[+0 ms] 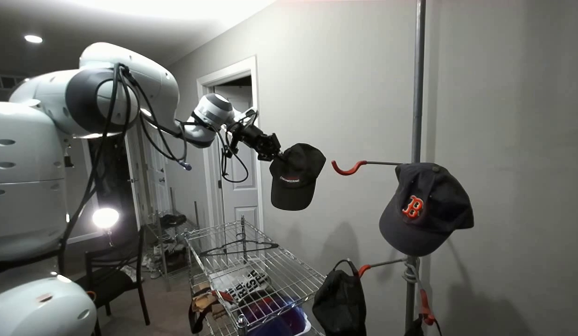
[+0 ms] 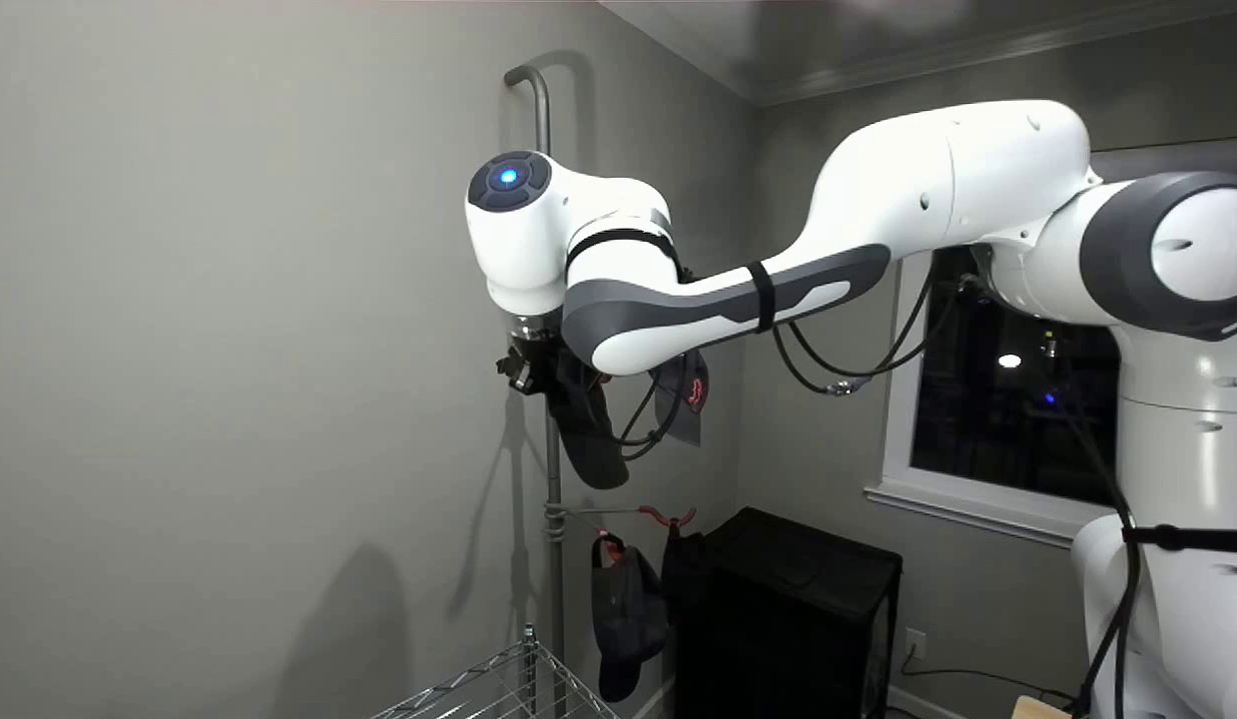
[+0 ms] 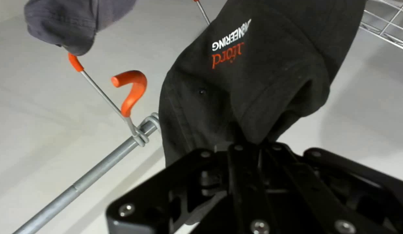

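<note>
My gripper [image 1: 275,151] is shut on a black cap [image 1: 295,179] and holds it in the air. The cap hangs brim down, with red and white lettering on its front. In the wrist view the gripper [image 3: 258,146] pinches a fold of the cap's crown [image 3: 279,65]. A bare red-tipped hook [image 1: 349,169] sticks out from a grey metal pole [image 1: 418,93], a short way from the held cap; it also shows in the wrist view [image 3: 134,92]. A navy cap with a red B [image 1: 426,210] hangs at the pole. The held cap [image 2: 593,439] is partly hidden in an exterior view.
Below are a wire shelf [image 1: 293,261] with a black hanger [image 1: 240,243] and a blue bin [image 1: 282,324]. A dark cap [image 1: 340,298] hangs from a lower red hook [image 1: 363,269]. A black cabinet [image 2: 798,569] stands near the pole [image 2: 555,479]. A wall is behind.
</note>
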You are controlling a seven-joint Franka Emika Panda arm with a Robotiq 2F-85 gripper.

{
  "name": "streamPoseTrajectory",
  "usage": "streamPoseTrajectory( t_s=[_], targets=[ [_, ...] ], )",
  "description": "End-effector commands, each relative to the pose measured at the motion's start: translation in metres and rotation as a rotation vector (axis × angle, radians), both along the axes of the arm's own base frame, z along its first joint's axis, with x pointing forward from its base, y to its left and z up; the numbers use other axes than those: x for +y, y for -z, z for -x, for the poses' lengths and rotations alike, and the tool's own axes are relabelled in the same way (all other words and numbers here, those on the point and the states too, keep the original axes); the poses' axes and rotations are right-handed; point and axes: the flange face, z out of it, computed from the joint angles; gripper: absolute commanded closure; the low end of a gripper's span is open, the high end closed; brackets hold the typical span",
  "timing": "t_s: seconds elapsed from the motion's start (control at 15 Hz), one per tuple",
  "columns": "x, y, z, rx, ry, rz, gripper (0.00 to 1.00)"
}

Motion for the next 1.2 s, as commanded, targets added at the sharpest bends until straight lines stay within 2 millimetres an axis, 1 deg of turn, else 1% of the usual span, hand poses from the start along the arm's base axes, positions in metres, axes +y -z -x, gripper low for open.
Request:
streamPoseTrajectory(
  t_s=[0.0, 0.2, 0.47, 0.6, 0.87, 1.13],
  targets=[
    [-0.021, -0.02, 0.026, -0.079, 0.075, 0.033, 0.96],
    [-0.032, -0.033, 0.039, -0.124, 0.126, 0.05, 0.96],
    [-0.048, -0.044, 0.051, -0.183, 0.191, 0.076, 0.96],
    [-0.056, -0.047, 0.054, -0.226, 0.229, 0.096, 0.96],
    [-0.075, -0.045, 0.052, -0.303, 0.286, 0.127, 0.96],
    [-0.095, -0.03, 0.035, -0.295, 0.314, 0.137, 0.96]
  ],
)
